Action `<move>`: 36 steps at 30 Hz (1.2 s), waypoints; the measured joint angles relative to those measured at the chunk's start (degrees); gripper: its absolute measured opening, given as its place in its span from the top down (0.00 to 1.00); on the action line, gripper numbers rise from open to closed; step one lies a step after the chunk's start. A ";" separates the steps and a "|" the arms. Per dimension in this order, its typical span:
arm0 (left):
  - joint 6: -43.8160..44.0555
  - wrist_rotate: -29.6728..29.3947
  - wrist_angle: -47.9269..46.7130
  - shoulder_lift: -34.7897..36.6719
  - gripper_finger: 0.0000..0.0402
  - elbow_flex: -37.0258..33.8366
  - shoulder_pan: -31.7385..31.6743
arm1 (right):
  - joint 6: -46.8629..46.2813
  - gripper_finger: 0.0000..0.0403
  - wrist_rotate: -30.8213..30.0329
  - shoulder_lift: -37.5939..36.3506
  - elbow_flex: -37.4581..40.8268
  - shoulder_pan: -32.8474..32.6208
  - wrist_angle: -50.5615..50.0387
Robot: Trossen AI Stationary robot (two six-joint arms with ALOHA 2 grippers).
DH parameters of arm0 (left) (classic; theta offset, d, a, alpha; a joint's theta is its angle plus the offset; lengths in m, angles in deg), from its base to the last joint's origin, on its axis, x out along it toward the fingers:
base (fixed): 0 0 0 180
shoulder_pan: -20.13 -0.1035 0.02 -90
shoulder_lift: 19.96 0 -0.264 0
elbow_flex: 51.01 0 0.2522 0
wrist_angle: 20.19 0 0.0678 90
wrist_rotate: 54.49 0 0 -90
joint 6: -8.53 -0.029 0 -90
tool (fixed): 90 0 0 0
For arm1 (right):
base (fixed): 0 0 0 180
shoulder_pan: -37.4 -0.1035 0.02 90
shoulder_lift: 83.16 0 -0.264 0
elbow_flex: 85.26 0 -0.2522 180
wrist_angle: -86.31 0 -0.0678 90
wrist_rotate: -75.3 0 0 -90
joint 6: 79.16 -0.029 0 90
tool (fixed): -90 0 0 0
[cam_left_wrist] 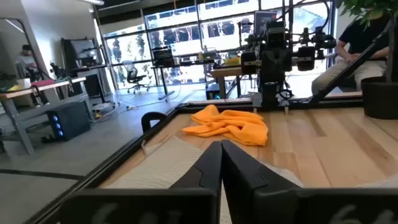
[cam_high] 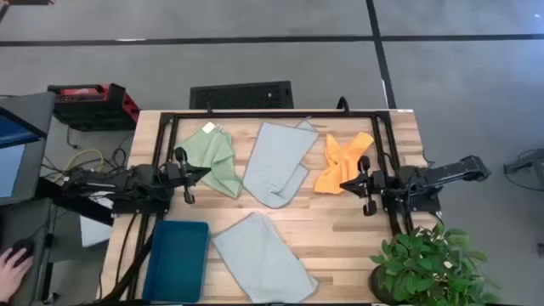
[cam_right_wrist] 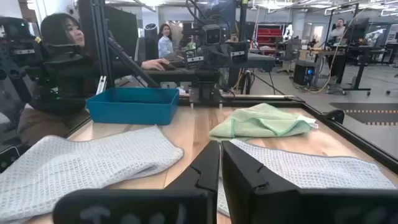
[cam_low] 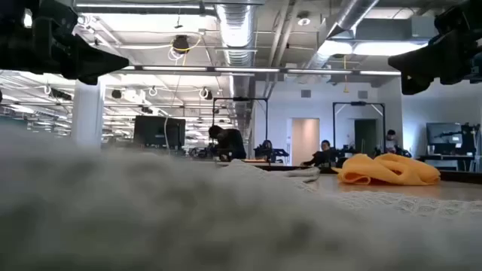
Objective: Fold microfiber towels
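Four microfiber towels lie loose on the wooden table. The light green one is crumpled at the far left, and a pale grey-blue one lies beside it in the middle. The orange one is bunched at the far right. A second grey-blue one lies flat near the front edge. My left gripper hangs shut above the green towel's left edge. My right gripper hangs slightly open just in front of the orange towel. Both sit high above the table in the low view.
A teal bin stands at the near left by the front towel. A potted plant overhangs the near right corner. A black frame runs around the table's far part. People sit at desks beyond the table.
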 joint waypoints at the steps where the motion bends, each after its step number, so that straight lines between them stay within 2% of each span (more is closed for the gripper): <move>1: 0.00 0.02 0.02 -0.01 1.00 0.00 0.00 | 0.01 0.90 -0.01 0.00 0.01 0.00 0.00; 21: 0.00 0.01 0.06 0.00 1.00 -0.02 0.00 | 0.02 0.90 0.01 0.00 -0.01 0.00 -0.01; 25: -1.36 -0.15 3.05 -0.04 1.00 -0.03 0.00 | 0.02 0.90 0.01 0.00 -0.01 0.01 0.02; 29: -8.23 1.99 6.67 -0.01 1.00 2.84 -0.01 | 0.02 0.90 0.01 0.00 -0.01 0.02 0.29; 34: -12.79 3.02 5.62 -3.05 1.00 8.87 0.00 | 0.02 0.90 0.01 0.00 -0.01 0.02 1.76; 36: -13.51 3.23 2.50 -6.08 1.00 12.77 0.02 | 0.15 0.90 0.01 0.00 -0.04 0.02 3.79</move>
